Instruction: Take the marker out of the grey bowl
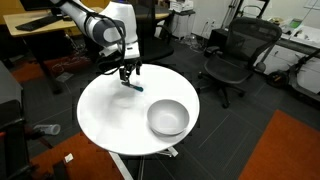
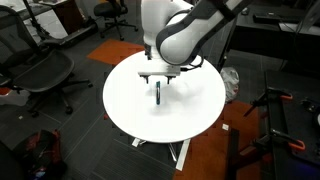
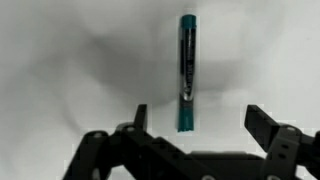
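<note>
The marker [image 3: 186, 70], thin and teal-dark, lies flat on the white round table [image 1: 100, 115], outside the grey bowl [image 1: 167, 118]. In both exterior views it shows just under the gripper [image 1: 133, 86] [image 2: 160, 93]. My gripper [image 3: 197, 115] is open and empty. It hangs a hand's width above the table with the marker below its fingers, not touching them. It shows in both exterior views [image 1: 127, 74] [image 2: 158, 80]. The shiny light-grey bowl stands upright and empty on the other side of the table. In the exterior view from behind the arm it is hidden.
The table [image 2: 130, 110] is small, with its round edge close on all sides. Black office chairs [image 1: 232, 55] [image 2: 45, 75] stand around it on the dark floor. Desks and equipment line the room's far sides.
</note>
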Robot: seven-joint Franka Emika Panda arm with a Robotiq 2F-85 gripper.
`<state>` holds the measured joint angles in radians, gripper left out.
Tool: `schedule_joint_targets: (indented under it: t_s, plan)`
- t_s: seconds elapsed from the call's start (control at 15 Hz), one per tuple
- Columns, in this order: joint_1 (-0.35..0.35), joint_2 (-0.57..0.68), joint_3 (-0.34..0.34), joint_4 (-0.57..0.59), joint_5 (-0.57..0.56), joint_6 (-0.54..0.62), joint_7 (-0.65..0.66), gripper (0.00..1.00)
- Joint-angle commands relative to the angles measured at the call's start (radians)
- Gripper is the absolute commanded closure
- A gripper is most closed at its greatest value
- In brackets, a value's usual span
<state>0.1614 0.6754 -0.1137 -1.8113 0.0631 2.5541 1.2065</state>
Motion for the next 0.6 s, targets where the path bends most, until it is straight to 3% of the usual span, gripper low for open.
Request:
schedule_joint_targets:
  t_s: [0.0,0.53]
  plan:
    - [-0.021,-0.048,0.023,-0.023,0.027,-0.013,-0.04,0.0]
    - [-0.009,-0.023,0.012,0.001,0.008,-0.003,-0.013,0.0]
